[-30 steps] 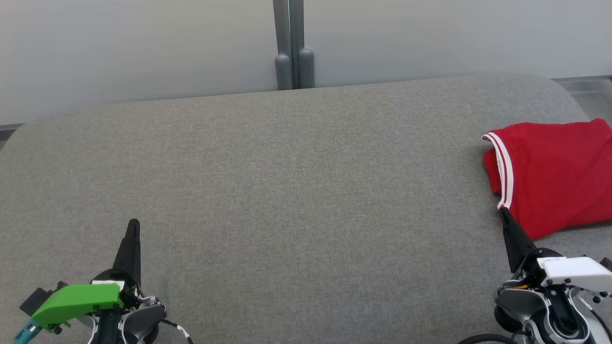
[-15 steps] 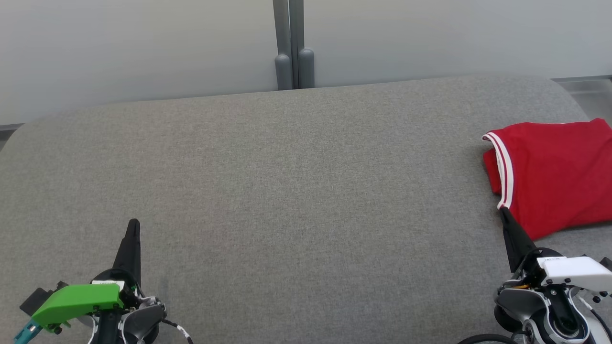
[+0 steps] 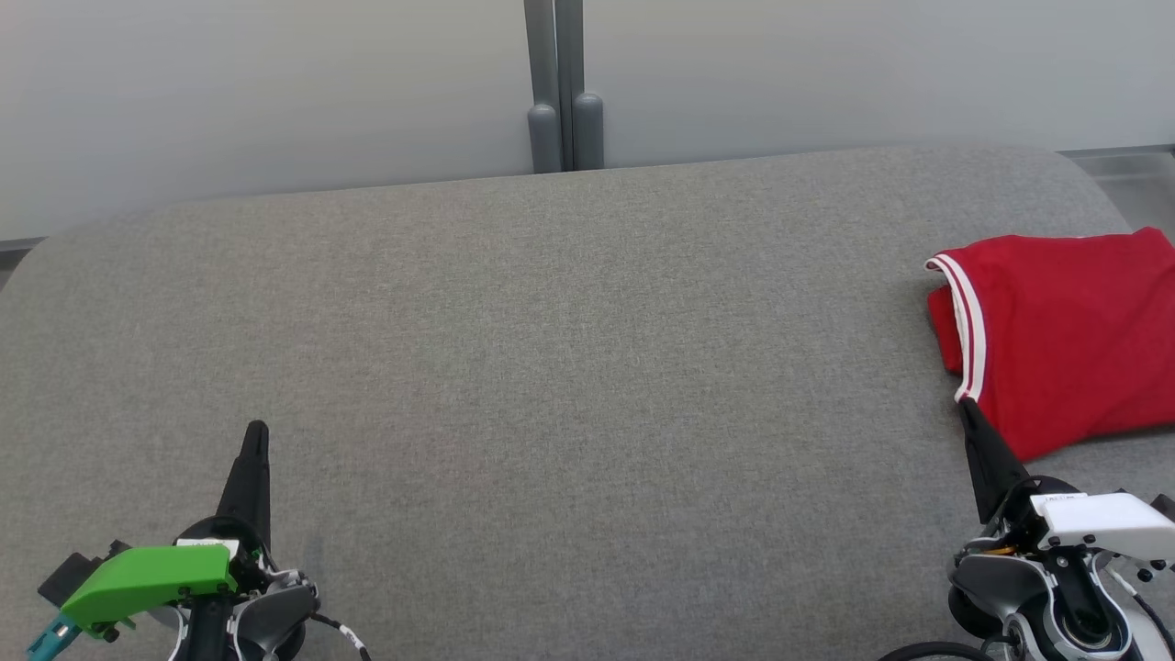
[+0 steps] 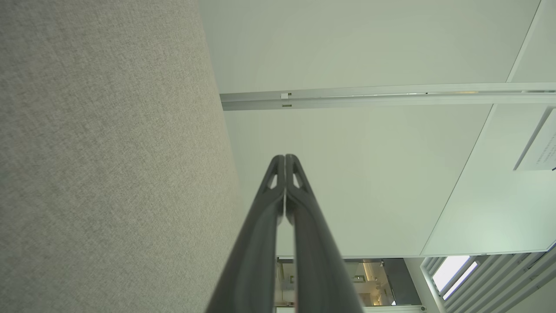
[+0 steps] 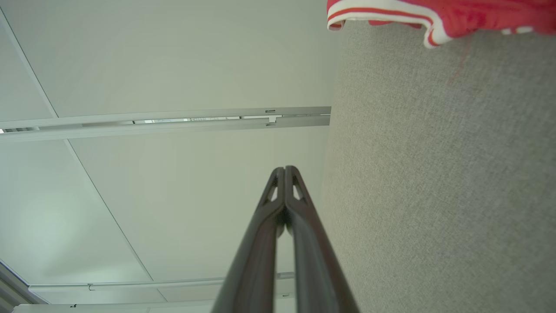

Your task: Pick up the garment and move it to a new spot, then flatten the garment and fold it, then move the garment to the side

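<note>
A red garment [image 3: 1065, 340] with white-striped trim lies folded at the right edge of the grey fabric surface [image 3: 551, 367]. Its trimmed edge [image 5: 391, 13] shows at the top of the right wrist view. My right gripper [image 3: 966, 408] is shut and empty at the lower right, its tip just in front of the garment's near corner. My left gripper [image 3: 256, 430] is shut and empty at the lower left, far from the garment. Both wrist views show the fingers pressed together, left gripper [image 4: 285, 157] and right gripper [image 5: 285, 168].
A pale wall [image 3: 275, 92] with a grey vertical post [image 3: 562, 92] runs behind the surface's far edge. The grey surface spreads wide between the two grippers.
</note>
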